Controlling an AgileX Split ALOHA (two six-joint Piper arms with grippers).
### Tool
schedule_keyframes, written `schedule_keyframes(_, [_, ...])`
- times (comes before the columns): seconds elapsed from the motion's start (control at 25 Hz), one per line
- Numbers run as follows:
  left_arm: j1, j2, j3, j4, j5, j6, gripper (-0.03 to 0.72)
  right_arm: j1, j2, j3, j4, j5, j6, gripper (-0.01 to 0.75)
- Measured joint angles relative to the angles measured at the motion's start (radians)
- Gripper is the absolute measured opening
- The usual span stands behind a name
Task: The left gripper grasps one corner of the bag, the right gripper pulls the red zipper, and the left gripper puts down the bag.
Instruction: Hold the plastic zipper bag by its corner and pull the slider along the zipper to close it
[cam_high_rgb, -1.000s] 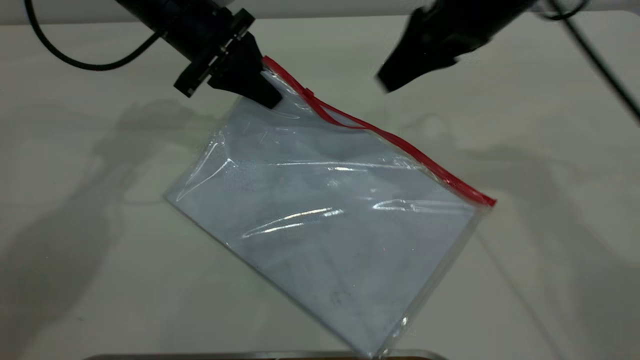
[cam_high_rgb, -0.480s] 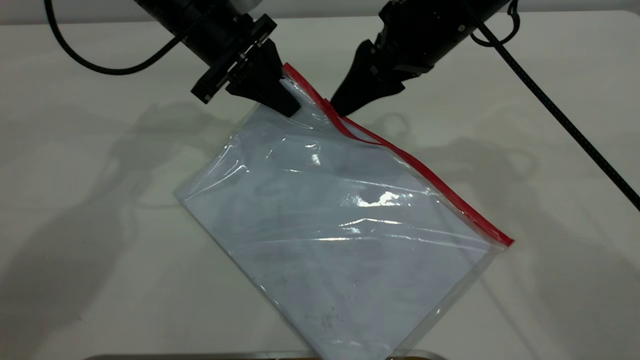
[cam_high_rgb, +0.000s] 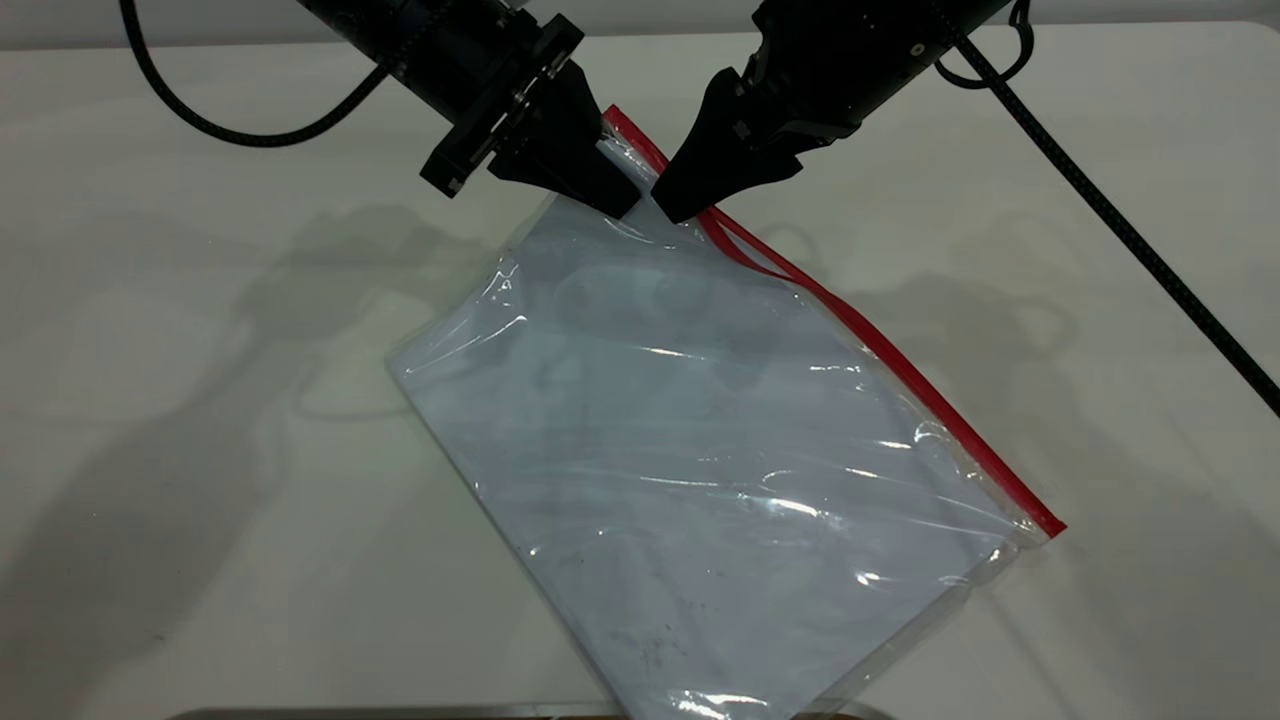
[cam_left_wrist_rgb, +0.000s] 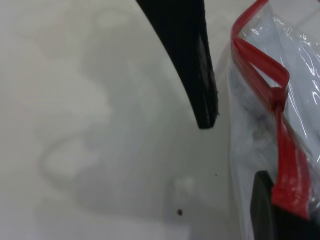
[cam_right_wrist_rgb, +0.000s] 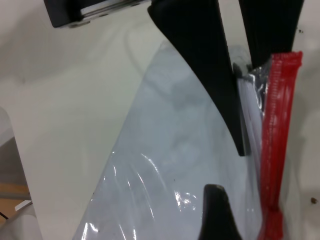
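The red zipper (cam_high_rgb: 880, 350) runs as one long strip from the far centre down to the near right, along the right-hand edge of the bag (cam_high_rgb: 700, 450). Its slider tab (cam_left_wrist_rgb: 276, 95) sits near the far end, beside the corner of the bag (cam_high_rgb: 622, 165), which my left claw (cam_high_rgb: 612, 200) holds pinched and lifted. My right claw (cam_high_rgb: 680, 205) is just right of that, its tips at the strip where the slider lies; it has not clamped yet. The coming pull, I judge, must follow the strip's axis toward the near right. Count: one bag, one zipper, two claws, on one worktop (cam_high_rgb: 200, 500).
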Motion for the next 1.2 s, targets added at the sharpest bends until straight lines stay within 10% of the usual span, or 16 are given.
schedule_keyframes(0.56, [-0.004, 0.0, 0.0, -0.006, 0.0, 0.0, 0.053, 0.0, 0.0, 0.0, -0.008, 0.0, 0.0, 0.111])
schedule_keyframes(1.2, [0.021, 0.0, 0.0, -0.052, 0.005, 0.0, 0.053, 0.0, 0.0, -0.01, -0.271, -0.002, 0.232, 0.061])
